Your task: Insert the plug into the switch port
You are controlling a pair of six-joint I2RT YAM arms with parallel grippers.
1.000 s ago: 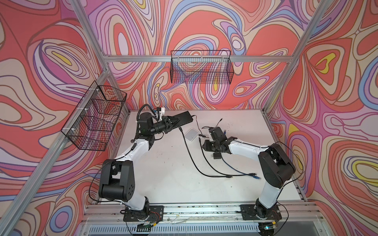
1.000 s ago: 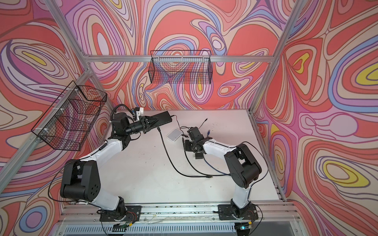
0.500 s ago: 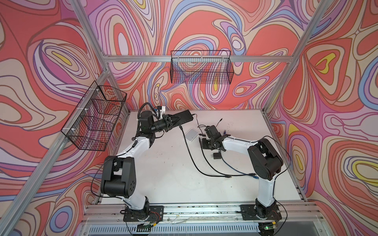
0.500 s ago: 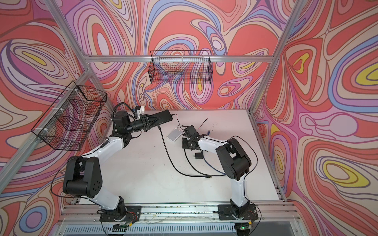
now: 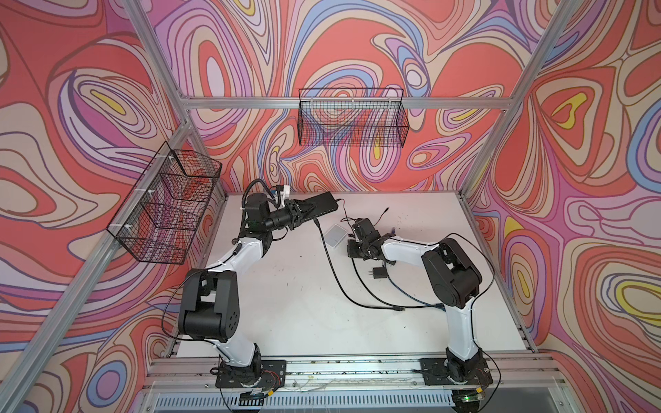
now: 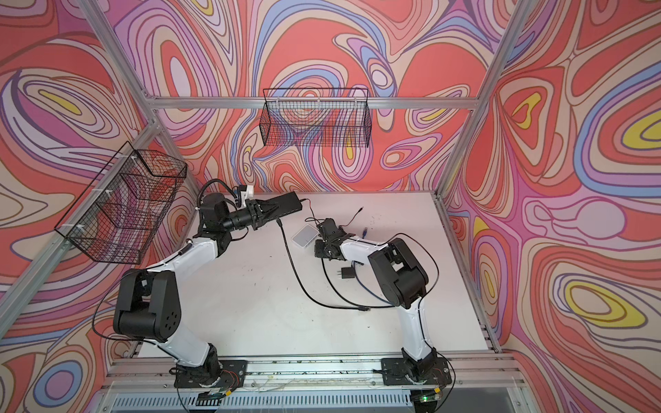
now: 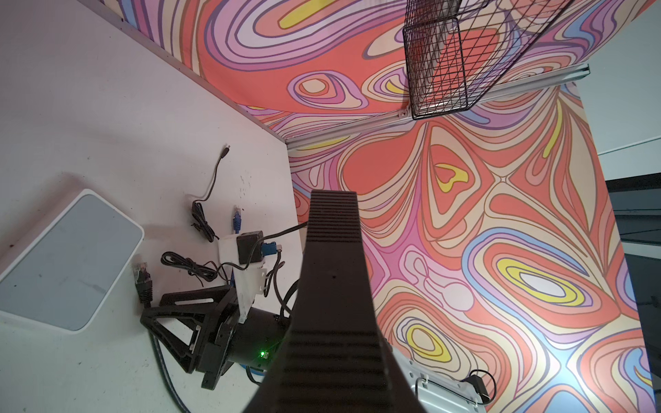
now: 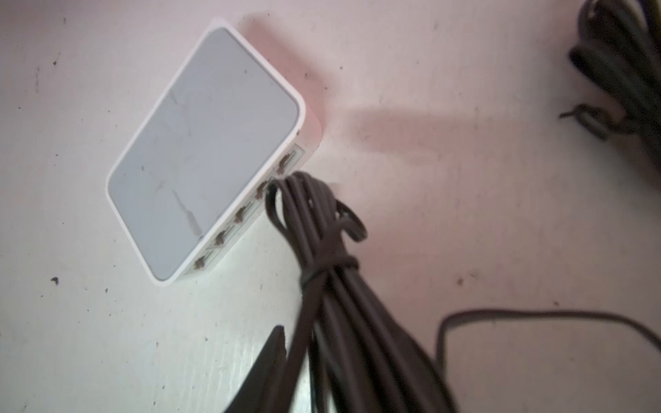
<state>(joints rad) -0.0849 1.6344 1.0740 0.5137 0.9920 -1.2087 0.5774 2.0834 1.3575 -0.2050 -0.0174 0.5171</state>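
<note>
1. Since a second ago the right arm has folded its elbow inward, bringing the right end effector (image 5: 352,246) slightly nearer the white switch (image 5: 334,236). The left arm has hardly shifted.
2. The left end effector (image 5: 296,215) is clamped tight on one end of the black network switch (image 5: 319,205). It holds that switch tilted in the air above the back of the counter (image 5: 286,304), with a black cable's plug at its edge.
3. The white switch lies flat on the counter, and its row of five ports (image 8: 243,211) faces the right end effector.
4. The right end effector is partly closed and appears to be closing on the black Ethernet plug. One finger shows beside a tied cable bundle (image 8: 322,250) that hangs in front of the wrist camera (its mate is hidden behind the cable). The looped end of the bundle hides part of the ports in that view.
5. The black Ethernet plug (image 7: 142,273) lies on the counter just beside a corner of the white switch, with the right end effector's fingertips closing on it. A blue Ethernet plug (image 7: 236,220) lies farther off.
6. My reading is that the right end effector is taking hold of the plug and the insertion has not begun.
   - Take the plug by its body, close behind the connector.
   - Line it up squarely with one port and push straight in, with the switch steadied.
</note>
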